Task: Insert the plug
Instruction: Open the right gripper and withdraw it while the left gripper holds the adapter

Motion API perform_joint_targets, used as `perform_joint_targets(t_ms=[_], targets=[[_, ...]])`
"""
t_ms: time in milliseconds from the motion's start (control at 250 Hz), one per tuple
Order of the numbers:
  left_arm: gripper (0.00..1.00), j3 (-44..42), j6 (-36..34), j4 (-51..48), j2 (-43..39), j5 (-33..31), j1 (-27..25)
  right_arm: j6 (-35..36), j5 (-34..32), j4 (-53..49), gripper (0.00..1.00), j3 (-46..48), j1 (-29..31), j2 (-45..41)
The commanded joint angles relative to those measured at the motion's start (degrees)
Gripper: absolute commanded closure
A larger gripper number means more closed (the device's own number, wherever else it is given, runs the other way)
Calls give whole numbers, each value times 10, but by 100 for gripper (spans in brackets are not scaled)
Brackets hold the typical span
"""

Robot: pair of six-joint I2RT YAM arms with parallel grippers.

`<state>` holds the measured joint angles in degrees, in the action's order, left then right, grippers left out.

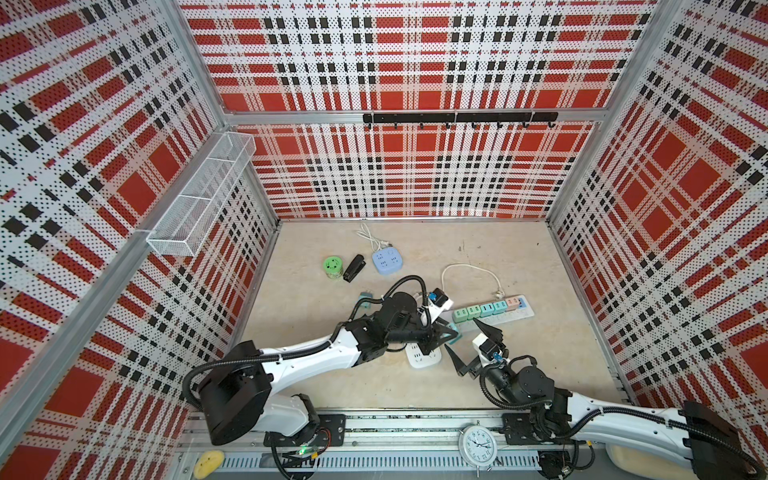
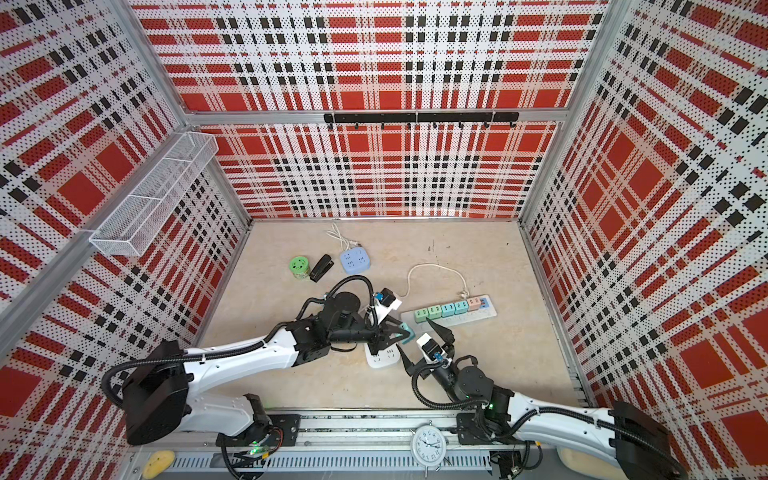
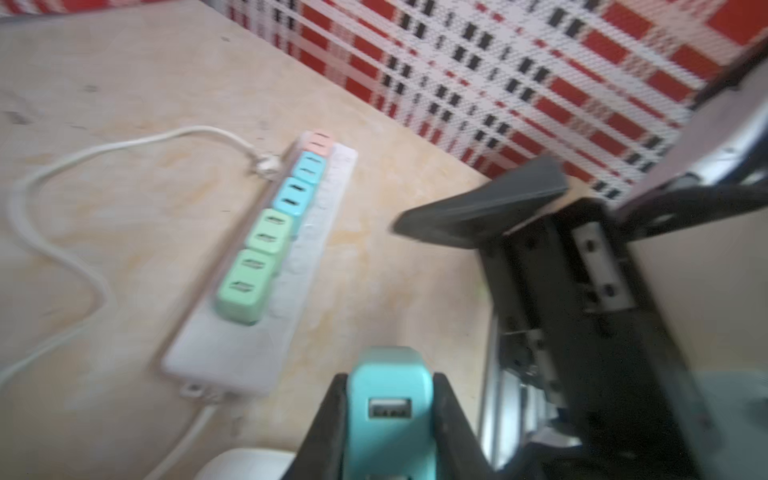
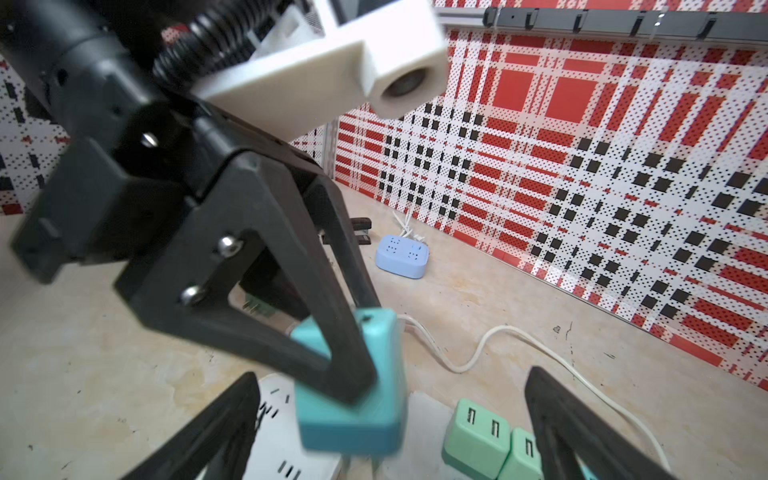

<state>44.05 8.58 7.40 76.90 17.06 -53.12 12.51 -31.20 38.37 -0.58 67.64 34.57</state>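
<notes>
The left gripper (image 1: 451, 335) is hanging over the middle of the tabletop (image 1: 540, 374), its jaws pinching the teal plug (image 3: 388, 409) by its sides. The plug is held in the air just off the bare end of the long power strip (image 1: 513, 316), beside the white socket block (image 1: 424, 358). The right gripper (image 4: 391, 373) is facing it, jaws spread wide and clear of the plug.
</notes>
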Motion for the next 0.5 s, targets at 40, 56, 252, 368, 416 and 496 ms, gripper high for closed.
perform_joint_targets(t_ms=[40,56,252,368,416,496], targets=[[100,1,-65,-64,-25,-127,2,1,-77,9,0,31,-1,-44],[100,4,-66,-70,-24,-131,2,-1,-87,5,0,31,-2,-50],[100,29,-77,-124,-3,-156,2,-79,-164,-58,0,31,-63,-111],[100,64,-85,-188,24,-183,-4,-135,-169,-123,0,23,-111,-146],[100,82,-94,-227,37,-201,-14,-149,-167,-140,0,22,-124,-162],[100,98,-103,-247,58,-210,-29,-173,-168,-175,0,19,-143,-183]])
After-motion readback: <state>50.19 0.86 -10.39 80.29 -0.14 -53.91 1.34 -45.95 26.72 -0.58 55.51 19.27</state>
